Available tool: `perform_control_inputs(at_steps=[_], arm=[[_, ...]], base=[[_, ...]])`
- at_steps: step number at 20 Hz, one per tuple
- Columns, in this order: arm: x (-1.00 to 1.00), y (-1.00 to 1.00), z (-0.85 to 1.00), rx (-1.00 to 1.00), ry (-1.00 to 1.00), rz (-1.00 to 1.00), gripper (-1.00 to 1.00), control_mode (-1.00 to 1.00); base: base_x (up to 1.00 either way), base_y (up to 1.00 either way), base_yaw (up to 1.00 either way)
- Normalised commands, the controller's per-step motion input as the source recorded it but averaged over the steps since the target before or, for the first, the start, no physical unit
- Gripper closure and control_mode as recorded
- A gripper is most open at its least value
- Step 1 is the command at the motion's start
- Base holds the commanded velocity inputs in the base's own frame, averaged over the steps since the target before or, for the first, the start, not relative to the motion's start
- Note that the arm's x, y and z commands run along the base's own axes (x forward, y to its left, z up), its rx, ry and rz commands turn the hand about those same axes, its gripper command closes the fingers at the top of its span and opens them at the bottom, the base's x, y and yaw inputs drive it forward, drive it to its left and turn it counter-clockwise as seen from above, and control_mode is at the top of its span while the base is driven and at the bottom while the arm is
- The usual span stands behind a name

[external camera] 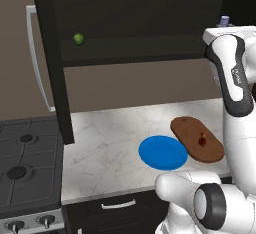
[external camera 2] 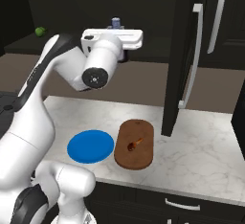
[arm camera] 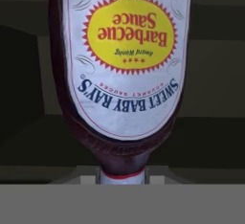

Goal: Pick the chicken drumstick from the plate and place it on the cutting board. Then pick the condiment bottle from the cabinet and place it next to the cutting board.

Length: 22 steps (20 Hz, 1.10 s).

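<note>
Fingers clenched on condiment bottle [arm camera: 125, 70] at its neck, label upside down in hand view, gripper [external camera 2: 116, 29] up at cabinet [external camera: 150, 23] shelf, chicken drumstick [external camera 2: 135, 143] on cutting board [external camera 2: 143, 158], plate [external camera: 162, 153] bare beside it, near counter [external camera: 110, 148] front edge.

One bright-blue plate [external camera: 162, 152] and one dark-brown cutting board [external camera: 196, 139] are being counted near the counter's [external camera: 107, 143] front edge. One chicken drumstick [external camera 2: 134, 144] is being carried by the board. One barbecue sauce bottle [arm camera: 125, 70] and one green fruit [external camera: 78, 39] are being counted in the cabinet [external camera: 150, 8].
</note>
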Motion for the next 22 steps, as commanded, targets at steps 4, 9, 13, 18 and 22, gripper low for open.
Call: perform_control_inputs(at_steps=[4, 9, 13, 18, 22], arm=[[-0.65, 0.02, 0.05, -0.02, 0.00, 0.00, 1.00, -1.00], [-0.64, 0.04, 0.00, -0.05, 0.01, 0.00, 1.00, -1.00], [-0.62, 0.05, 0.00, -0.06, 0.03, 0.00, 1.00, -1.00], [-0.58, 0.08, 0.00, -0.05, 0.04, 0.00, 1.00, -1.00], [-0.53, 0.13, 0.00, -0.02, 0.04, 0.00, 1.00, -1.00]], base=[[0.00, 0.00, 0.00], [0.00, 0.00, 0.00], [0.00, 0.00, 0.00], [0.00, 0.00, 0.00], [0.00, 0.00, 0.00]])
